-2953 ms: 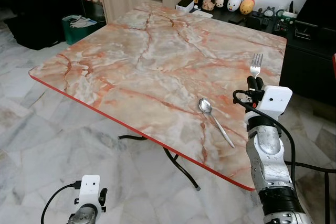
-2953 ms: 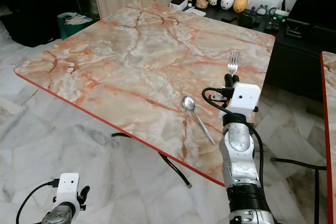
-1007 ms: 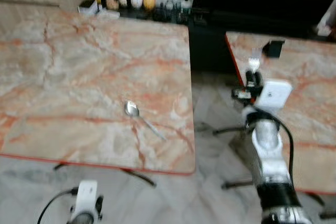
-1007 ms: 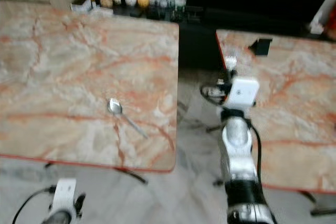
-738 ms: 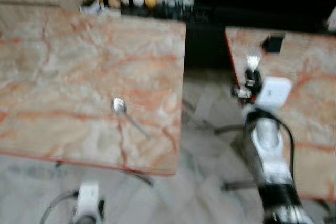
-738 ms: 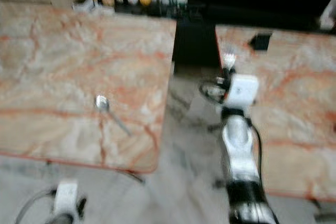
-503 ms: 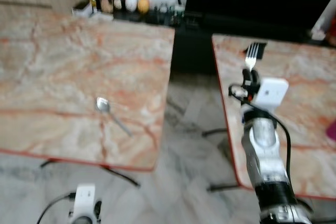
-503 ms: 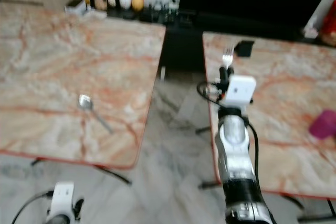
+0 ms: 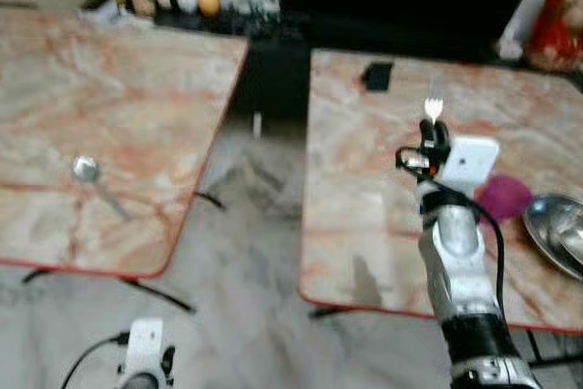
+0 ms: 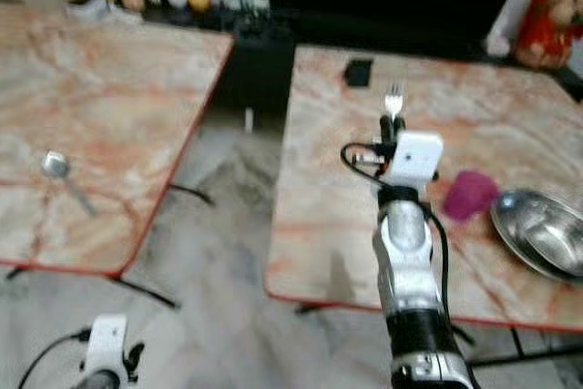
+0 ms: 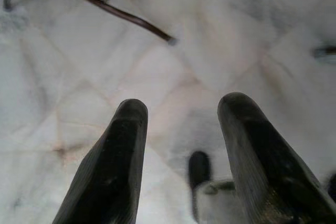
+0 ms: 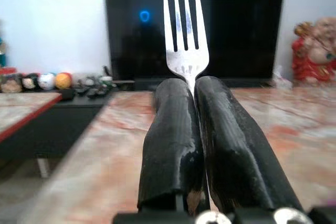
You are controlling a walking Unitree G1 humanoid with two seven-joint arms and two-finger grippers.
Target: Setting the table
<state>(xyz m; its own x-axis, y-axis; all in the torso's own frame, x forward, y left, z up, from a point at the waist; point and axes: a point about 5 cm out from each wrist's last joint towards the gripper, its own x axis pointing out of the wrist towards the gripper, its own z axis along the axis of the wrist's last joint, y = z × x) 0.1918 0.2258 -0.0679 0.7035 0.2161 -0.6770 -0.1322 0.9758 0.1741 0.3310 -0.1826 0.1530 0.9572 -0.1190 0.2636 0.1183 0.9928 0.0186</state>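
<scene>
Table setting, early stage. Right claw [image 10: 393, 131] pressed together on fork [image 10: 393, 97], tines up, raised above near edge of right desk [image 10: 319, 198]. On that desk: steel bowl [image 10: 539, 230] and pink cup [image 10: 469, 194]. Spoon [image 10: 62, 174] lying apart on left desk [image 10: 109, 88]. Left claw [image 11: 178, 129] spread, idle above floor. Fork placement pending.

left gripper [image 11: 181, 108] | jaws apart, holding nothing | pale marble floor [image 11: 220, 40] below | dark table leg [image 11: 113, 11]
</scene>
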